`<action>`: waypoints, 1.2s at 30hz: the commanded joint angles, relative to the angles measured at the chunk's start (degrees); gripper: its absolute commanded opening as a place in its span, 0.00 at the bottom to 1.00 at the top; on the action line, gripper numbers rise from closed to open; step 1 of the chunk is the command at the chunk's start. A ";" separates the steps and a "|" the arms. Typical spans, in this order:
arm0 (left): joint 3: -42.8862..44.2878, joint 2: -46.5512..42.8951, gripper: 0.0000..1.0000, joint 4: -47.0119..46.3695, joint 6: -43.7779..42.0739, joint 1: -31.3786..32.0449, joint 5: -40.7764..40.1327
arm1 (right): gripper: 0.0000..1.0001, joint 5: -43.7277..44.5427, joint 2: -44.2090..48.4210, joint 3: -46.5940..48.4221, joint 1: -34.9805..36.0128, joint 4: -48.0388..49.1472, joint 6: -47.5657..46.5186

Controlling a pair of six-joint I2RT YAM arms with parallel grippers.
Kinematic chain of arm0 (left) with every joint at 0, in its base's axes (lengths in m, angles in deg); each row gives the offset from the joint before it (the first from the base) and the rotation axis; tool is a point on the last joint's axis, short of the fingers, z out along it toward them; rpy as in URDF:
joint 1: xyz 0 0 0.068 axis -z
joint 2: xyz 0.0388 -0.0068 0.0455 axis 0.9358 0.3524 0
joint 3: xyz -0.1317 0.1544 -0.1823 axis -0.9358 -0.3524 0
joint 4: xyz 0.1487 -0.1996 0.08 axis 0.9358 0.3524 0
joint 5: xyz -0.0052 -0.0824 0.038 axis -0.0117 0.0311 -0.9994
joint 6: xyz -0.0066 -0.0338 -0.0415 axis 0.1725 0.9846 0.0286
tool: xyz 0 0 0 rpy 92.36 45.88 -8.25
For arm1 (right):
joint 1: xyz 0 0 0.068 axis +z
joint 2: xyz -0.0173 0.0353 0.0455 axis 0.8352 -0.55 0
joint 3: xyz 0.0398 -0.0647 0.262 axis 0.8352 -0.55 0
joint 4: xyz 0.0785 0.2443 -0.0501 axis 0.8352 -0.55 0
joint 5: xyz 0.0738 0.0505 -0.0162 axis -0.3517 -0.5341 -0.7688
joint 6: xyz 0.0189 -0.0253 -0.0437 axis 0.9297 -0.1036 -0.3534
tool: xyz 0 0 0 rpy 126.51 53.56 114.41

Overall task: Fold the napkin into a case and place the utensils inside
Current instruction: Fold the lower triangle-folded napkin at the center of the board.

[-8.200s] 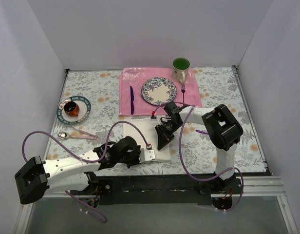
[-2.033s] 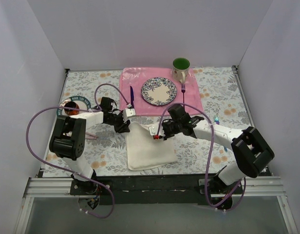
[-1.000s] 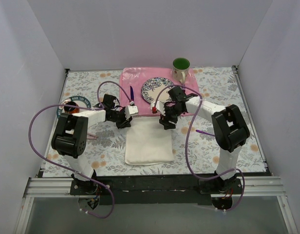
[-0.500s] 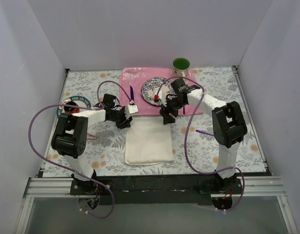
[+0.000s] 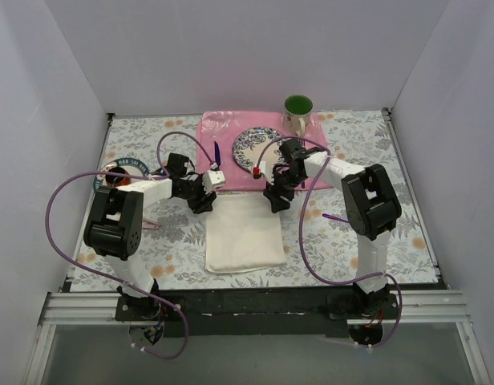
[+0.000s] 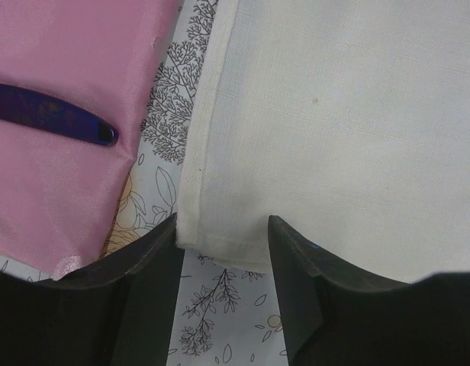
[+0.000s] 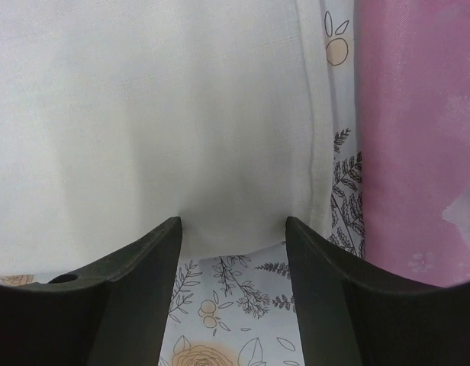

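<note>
Cream napkin (image 5: pixel 244 235) is lying folded flat; left gripper (image 6: pixel 222 229) and right gripper (image 7: pixel 233 229) are straddling its far edge near the corners, jaws apart.

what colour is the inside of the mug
Green inside, cream outside; the mug shows best in the top external view.

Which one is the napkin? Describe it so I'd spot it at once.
Find the pink placemat at the far middle of the flowered table. Right in front of it, on the near side, lies the napkin, flat and roughly rectangular. It is the only plain cream-white cloth: the placemat is pink and the table is patterned.
</note>
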 commanded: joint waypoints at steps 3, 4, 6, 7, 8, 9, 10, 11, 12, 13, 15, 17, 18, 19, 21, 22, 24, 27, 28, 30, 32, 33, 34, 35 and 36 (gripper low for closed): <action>1.20 -3.15 0.50 2.53 2.22 -0.34 -2.11 | 0.64 -1.82 0.70 -0.12 0.78 0.66 0.34; 1.73 -3.32 0.51 2.97 3.35 -0.34 -2.11 | 0.64 -2.26 0.26 1.28 0.78 -0.13 1.04; 4.00 -3.50 0.51 4.90 4.94 -0.77 -1.41 | 0.65 -4.10 -0.18 3.31 0.51 -3.03 2.27; 4.71 -3.68 0.52 5.60 6.77 -0.95 -0.97 | 0.66 -4.63 -0.53 5.23 0.51 -3.82 4.02; 5.33 -4.11 0.52 6.74 7.66 -1.13 -0.27 | 0.66 -5.07 -0.53 5.86 0.08 -4.27 4.91; 5.86 -4.64 0.53 7.01 8.54 -1.22 -0.43 | 0.67 -5.95 -0.44 6.39 -0.10 -5.14 5.87; 5.78 -5.17 0.54 7.19 10.38 -1.22 -0.35 | 0.67 -6.04 -0.01 6.65 -0.19 -5.24 6.84; 5.78 -5.69 0.54 7.19 11.53 -1.22 -0.52 | 0.68 -6.22 0.34 6.74 -0.37 -5.24 9.02; 5.78 -6.57 0.55 7.37 12.84 -1.22 -1.05 | 0.68 -6.22 0.70 6.57 -0.54 -4.37 10.35; 5.69 -6.75 0.56 7.37 13.47 -1.22 -1.40 | 0.68 -6.13 1.57 6.22 -0.54 -3.75 11.67; 5.43 -6.93 0.56 7.37 18.73 -1.22 -3.24 | 0.68 -4.13 2.02 5.17 -0.63 -2.26 16.41; 5.25 -6.75 0.57 7.45 23.81 -1.22 -4.47 | 0.68 -2.80 1.58 5.07 -0.63 -1.98 19.49; 5.25 -6.67 0.57 7.46 25.58 -1.22 -5.52 | 0.68 -1.58 1.32 4.99 -0.72 -1.98 22.72; 5.25 -6.49 0.57 7.63 27.78 -1.22 -6.14 | 0.69 -1.39 1.14 4.73 -0.81 -2.25 24.06; 5.42 -6.31 0.59 8.42 33.30 -1.22 -7.02 | 0.69 -1.56 1.40 3.59 -0.81 -2.16 28.26; 5.34 -6.31 0.59 8.42 34.99 -1.22 -7.72 | 0.69 -1.56 1.84 3.06 -0.81 -1.12 29.77; 5.16 -6.14 0.59 8.95 39.72 -1.22 -7.90 | 0.69 -1.56 2.19 1.83 -0.81 -0.49 33.46; 3.94 -5.61 0.56 9.21 43.17 -1.22 -8.70 | 0.68 -2.52 2.46 0.94 -0.98 1.27 35.93; 3.50 -5.44 0.55 8.95 44.83 -1.13 -8.96 | 0.68 -2.70 2.11 0.86 -0.98 1.61 37.16; 2.27 -4.82 0.51 8.60 45.46 -0.87 -9.49 | 0.67 -2.62 1.15 0.94 -0.98 2.23 38.22; 1.39 -4.29 0.49 7.38 45.73 -0.25 -11.15 | 0.66 -2.79 0.44 1.21 -1.33 2.50 39.10; 0.60 -4.21 0.49 7.02 45.73 0.01 -11.68 | 0.65 -3.14 -0.26 1.38 -1.60 2.58 39.28; 0.33 -4.12 0.48 6.58 45.90 0.19 -12.21 | 0.65 -3.06 -0.53 1.56 -1.86 2.59 39.54; 0.07 -3.94 0.48 5.71 45.90 0.36 -12.47 | 0.65 -3.14 -0.79 1.99 -2.47 2.76 39.80; -0.11 -3.51 0.48 5.44 45.82 0.63 -13.35 | 0.65 -3.41 -1.23 2.17 -2.82 2.85 39.98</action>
